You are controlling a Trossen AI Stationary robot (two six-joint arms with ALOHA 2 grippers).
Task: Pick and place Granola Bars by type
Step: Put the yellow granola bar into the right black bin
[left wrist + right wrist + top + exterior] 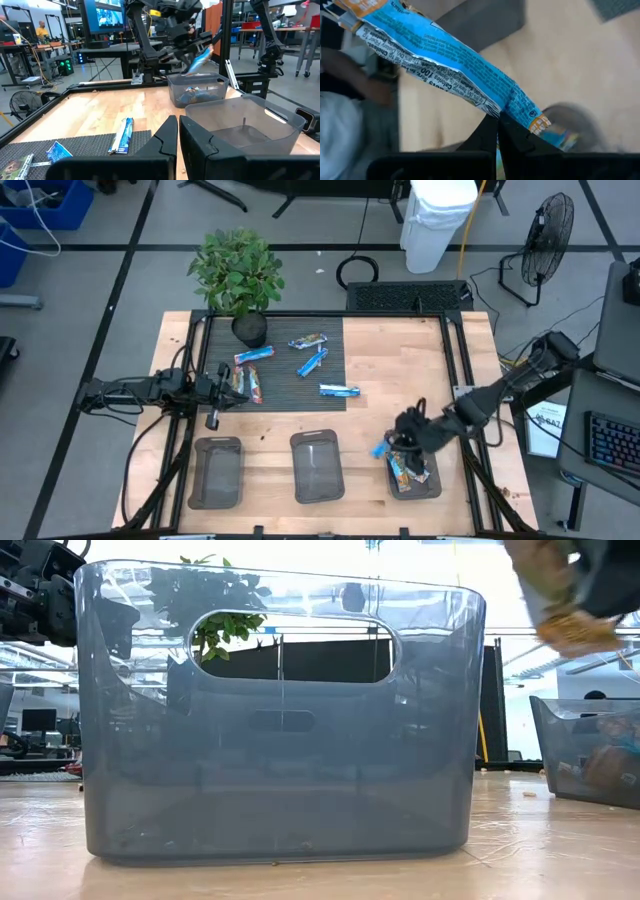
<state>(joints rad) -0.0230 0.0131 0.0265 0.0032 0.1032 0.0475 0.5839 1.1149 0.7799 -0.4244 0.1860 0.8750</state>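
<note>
Protruding from right jaws: blue bar (pixel 455 65)

The high view looks straight down on the whole desk (pixel 400 360). The low view sits at desk height, close against the middle bin (pixel 280 720). Each wrist view looks forward past its own fingers; the left's shares the right bin (pixel 197 92) with the high view.

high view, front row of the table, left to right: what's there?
Left clear bin → middle clear bin → right gripper shut on a blue granola bar → right clear bin holding bars.
</note>
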